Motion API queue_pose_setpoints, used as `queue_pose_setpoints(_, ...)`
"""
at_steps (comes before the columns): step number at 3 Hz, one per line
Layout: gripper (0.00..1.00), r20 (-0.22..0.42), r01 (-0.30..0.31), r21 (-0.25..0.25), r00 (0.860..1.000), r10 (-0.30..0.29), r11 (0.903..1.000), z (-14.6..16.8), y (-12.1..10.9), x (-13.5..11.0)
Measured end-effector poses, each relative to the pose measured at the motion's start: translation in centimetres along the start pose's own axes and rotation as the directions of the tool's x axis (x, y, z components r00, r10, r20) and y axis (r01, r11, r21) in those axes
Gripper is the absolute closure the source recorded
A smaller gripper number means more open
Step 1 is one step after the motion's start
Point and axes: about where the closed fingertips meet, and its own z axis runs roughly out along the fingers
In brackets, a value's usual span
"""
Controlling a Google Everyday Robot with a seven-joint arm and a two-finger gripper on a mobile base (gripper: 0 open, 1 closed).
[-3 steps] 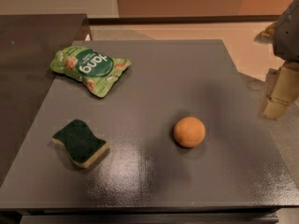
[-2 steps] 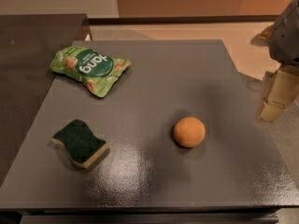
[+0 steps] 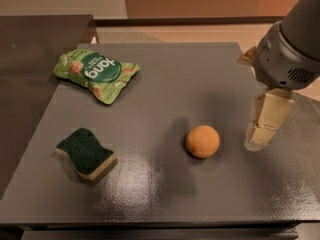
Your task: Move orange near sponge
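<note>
Fingers (image 3: 272,113) of the gripper (image 3: 257,140) point down near the table's (image 3: 165,84) right edge, just beside the orange (image 3: 202,141) but apart from it, spread wide open, while the sponge (image 3: 86,153) lies well apart, front left.

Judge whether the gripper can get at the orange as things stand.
Probably yes: the gripper hangs just right of the orange, nothing between them; the sponge and snack bag lie far to the left.

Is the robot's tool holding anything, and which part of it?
Nothing is held. The tool hangs beside the orange, apart from it; orange and sponge both lie on the table.
</note>
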Motion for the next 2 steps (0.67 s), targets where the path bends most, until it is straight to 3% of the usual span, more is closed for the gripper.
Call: queue_pose_setpoints(2,0.0,0.042,0.089,-0.084,0.995,-0.085,0.9925,4.7,2.1,-2.3)
